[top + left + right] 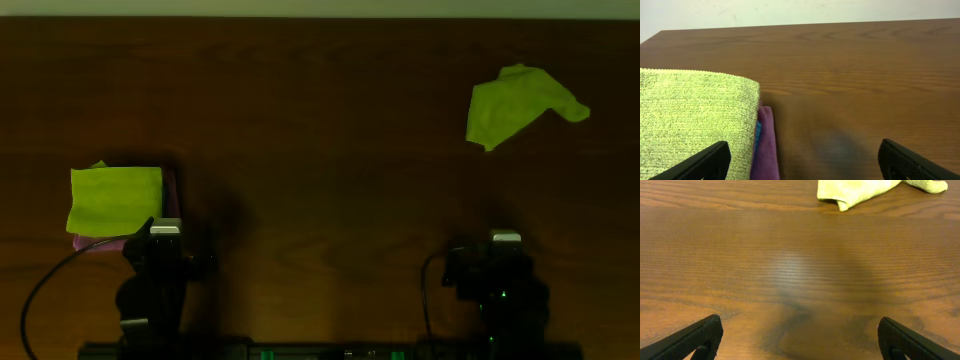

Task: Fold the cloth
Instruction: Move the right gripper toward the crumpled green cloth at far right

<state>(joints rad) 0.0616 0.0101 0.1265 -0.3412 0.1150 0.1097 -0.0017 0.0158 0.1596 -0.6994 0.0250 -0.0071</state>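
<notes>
Cloth crumpled far right, blue strip in left wrist only

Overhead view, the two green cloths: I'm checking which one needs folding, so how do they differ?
The lime-green microfibre cloth lies crumpled at far right; the paler yellow-green cloth square lies flat and neat at near left. The lime-green one rests on the bare wooden table; the square sits atop a purple-pink cloth. Both are soft green cloths.
</notes>
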